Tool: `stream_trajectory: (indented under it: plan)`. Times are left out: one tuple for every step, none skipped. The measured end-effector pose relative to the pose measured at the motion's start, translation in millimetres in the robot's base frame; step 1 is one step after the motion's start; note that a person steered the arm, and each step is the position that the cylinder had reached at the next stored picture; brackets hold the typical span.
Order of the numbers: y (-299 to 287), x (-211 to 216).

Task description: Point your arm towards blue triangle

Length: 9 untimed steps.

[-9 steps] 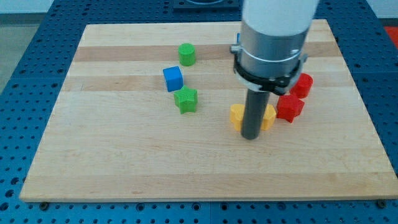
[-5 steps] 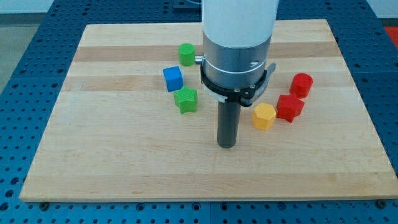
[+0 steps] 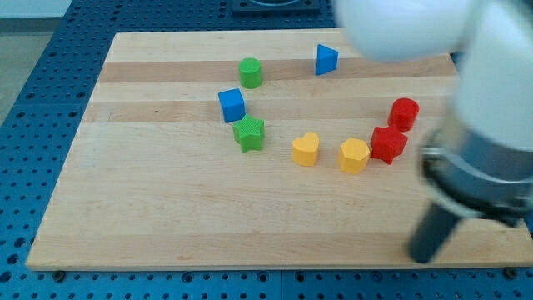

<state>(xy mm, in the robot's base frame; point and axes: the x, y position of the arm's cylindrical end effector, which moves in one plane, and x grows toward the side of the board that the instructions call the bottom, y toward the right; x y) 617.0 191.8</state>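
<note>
Eight small plastic blocks sit on a pale wooden board (image 3: 166, 225). The blue triangle block (image 3: 326, 59) lies near the view's top, right of the green cylinder block (image 3: 249, 72). My tip (image 3: 422, 255) (blurred, a bare dark rod with nothing held) is moving over the board's lower right, well apart from the triangle, below the red star block (image 3: 387, 144) and the yellow hexagon block (image 3: 354, 155).

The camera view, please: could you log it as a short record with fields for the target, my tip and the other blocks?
target: blue triangle, near the view's top
tip: my tip, view's bottom right, far from target
blocking: nothing touches target
nearest to tip: red star-like block
others: yellow hexagon, yellow heart, red cylinder, blue cube
</note>
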Motion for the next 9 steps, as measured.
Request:
stream_trajectory:
  plan:
    - [85.0, -1.6]
    - [152.6, -25.7]
    - [152.4, -30.7]
    - [153.1, -32.1]
    - [143.8, -80.6]
    - [142.5, -181.5]
    - [90.6, -158.3]
    - [65.8, -150.6]
    - [100.9, -143.6]
